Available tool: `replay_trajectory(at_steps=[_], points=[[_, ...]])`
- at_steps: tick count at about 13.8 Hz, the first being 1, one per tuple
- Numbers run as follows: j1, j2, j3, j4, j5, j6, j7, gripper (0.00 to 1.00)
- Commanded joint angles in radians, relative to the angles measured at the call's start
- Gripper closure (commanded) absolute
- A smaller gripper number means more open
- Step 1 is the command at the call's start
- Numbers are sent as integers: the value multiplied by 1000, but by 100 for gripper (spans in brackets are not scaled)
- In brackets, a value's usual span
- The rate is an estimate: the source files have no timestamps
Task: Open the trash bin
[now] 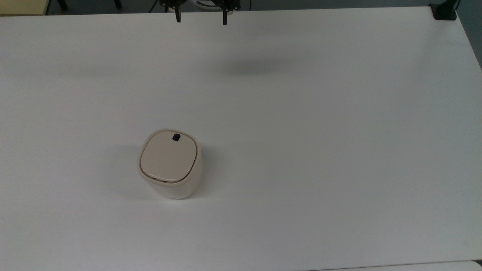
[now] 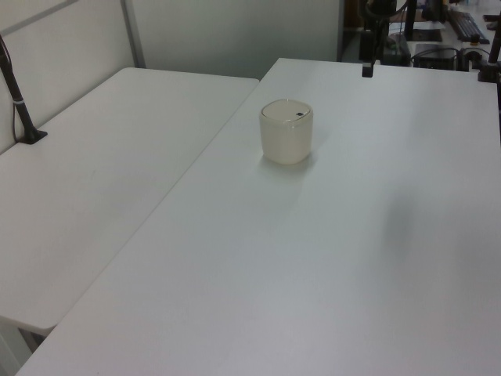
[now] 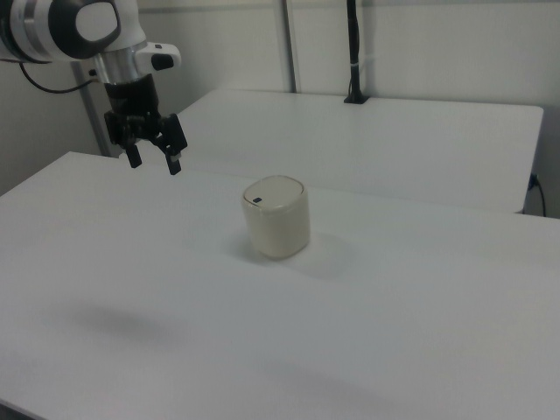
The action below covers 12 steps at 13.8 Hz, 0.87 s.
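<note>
- I count one arm (image 3: 61, 31), at the right view's upper left, white with black joints, raised above the surface's far corner.
- I count one pincer (image 3: 154, 161) at its end, hanging in the air above the surface and touching nothing. In the top view the pincer (image 1: 201, 18) shows at the upper edge as two dark fingertips (image 1: 177, 17) spread wide apart, with nothing between them.
- I count one trash bin (image 3: 276, 219), right of the pincer in the right view and well apart from it. It stands upright on the white surface (image 3: 420, 332). In the top view the trash bin (image 1: 170, 162) sits left of centre.
- Its one lid (image 1: 168, 157) is beige, flat and closed, seated flush within the cream rim.
- I count one black latch button (image 1: 176, 137) on the lid, at the edge nearest the pincer in the top view.
- In the left view the trash bin (image 2: 286, 131) stands near the surface's left edge, and one fingertip shows at the upper right.
- I count two tables: the surface carrying the bin and a second white table (image 2: 94, 188) just beside it.
- One black post (image 3: 353, 52) stands on that second table.
</note>
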Motion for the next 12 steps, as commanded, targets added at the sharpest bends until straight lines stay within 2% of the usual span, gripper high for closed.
replay_trajectory(at_steps=[1,9,10,12], points=[[-1,-16,-7,-12,8,20,-25,0],[-1,-15,-7,-6,8,20,-25,0],[-2,-13,-7,-6,8,20,-26,3],[-2,-13,-7,-6,10,20,-51,44]])
